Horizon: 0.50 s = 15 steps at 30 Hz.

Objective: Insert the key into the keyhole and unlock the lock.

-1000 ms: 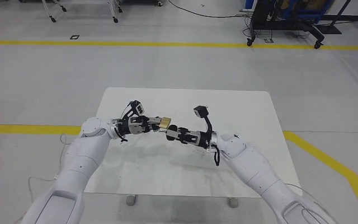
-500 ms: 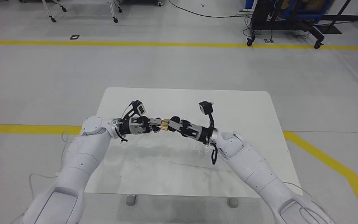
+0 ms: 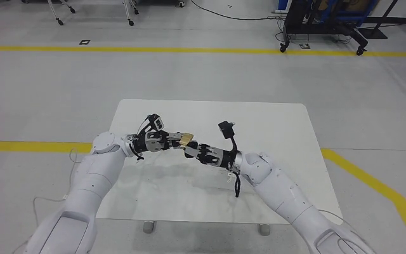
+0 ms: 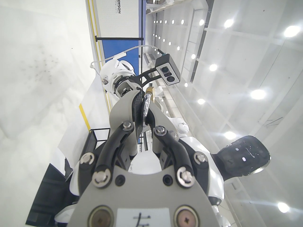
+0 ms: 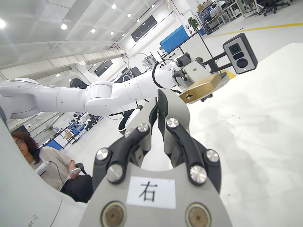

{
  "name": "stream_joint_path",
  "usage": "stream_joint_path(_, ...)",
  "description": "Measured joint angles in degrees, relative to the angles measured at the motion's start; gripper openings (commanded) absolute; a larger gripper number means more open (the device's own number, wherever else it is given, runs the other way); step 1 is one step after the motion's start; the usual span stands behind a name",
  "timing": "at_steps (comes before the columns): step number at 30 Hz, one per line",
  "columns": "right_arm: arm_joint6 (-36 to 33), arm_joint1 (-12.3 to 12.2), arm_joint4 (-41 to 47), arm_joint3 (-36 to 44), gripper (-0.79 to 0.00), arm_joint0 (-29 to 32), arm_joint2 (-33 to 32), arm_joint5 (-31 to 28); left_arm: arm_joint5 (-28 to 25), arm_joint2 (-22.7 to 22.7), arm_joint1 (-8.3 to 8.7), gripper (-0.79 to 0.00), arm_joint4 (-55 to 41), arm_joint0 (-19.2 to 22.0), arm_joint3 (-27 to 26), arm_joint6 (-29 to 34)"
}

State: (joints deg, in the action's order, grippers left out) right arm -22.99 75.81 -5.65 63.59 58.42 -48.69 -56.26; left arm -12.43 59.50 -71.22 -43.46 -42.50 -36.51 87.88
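A brass padlock hangs above the middle of the white table. My left gripper is shut on its steel shackle. In the left wrist view the shackle sits between the fingers of the left gripper, with the padlock body just past the tips. The right wrist view shows the padlock with its keyhole face turned toward my right gripper. That gripper is shut, a short way from the lock. Its tips sit just below the lock in the top view. I cannot see a key between its fingers.
Both arms meet over the table's left-centre. Bare tabletop lies to the right and toward the back edge. A black cart stands far off on the floor behind.
Half a second ago the right gripper's tips were against the padlock, which was turned narrow. The gripper has since drawn back toward the table's front, and the lock shows its broad face again.
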Motion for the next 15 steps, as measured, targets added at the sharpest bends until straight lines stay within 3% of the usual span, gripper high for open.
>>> stream_joint_path(5, 5.38, 0.37, -5.20, 0.33, -0.785, 0.31, -0.95, 1.38, -0.29, -0.21, -0.09, -0.785, 0.44, 0.09, -0.17, 0.12)
stream_joint_path(15, 11.76, 0.96, -7.55, -1.62, -0.785, 0.07, -2.43, -0.08, -0.69, -0.73, 0.10, -0.785, 0.55, 0.03, -0.88, 0.13)
